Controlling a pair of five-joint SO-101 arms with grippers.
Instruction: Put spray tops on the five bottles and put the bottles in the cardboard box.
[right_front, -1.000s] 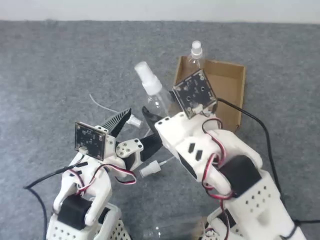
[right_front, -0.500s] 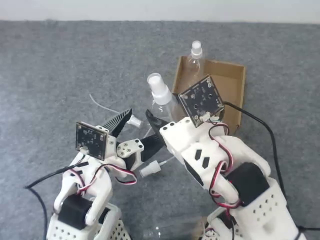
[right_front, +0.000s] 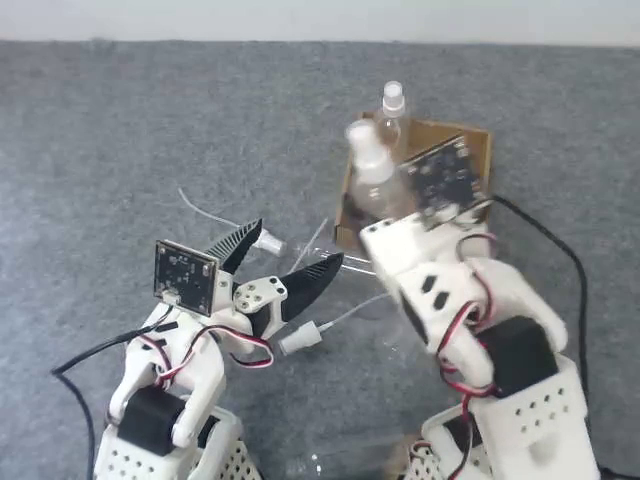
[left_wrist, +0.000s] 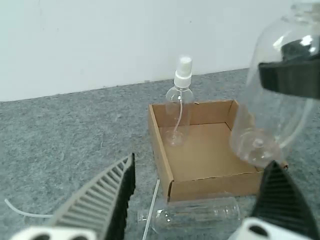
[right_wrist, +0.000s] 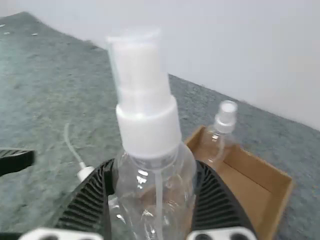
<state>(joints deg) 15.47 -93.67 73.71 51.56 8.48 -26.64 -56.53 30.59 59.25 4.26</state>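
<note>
right tool (right_wrist: 152, 200) clamped on capped bottle (right_front: 372, 185), upright, spray top up | bottle hangs at near edge of cardboard box (right_front: 478, 140), box floor just beyond, away from arms | left tool (right_front: 295, 245) spread open, empty, well above desk | right arm nearer box

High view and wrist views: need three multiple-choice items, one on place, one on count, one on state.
1. Where does the uncapped bottle lie relative to the cardboard box?
A) inside it
B) on the carpet just outside it
C) on its rim
2. How many bottles stand in the box, free of any gripper?
A) one
B) three
C) five
3. Left gripper state?
A) shut on a bottle
B) shut on a spray top
C) open, empty

1 B: it lies on its side beside the box's outer wall.
2 A: a single capped bottle stands at the far wall.
3 C: its jaws are spread with nothing between them.
</note>
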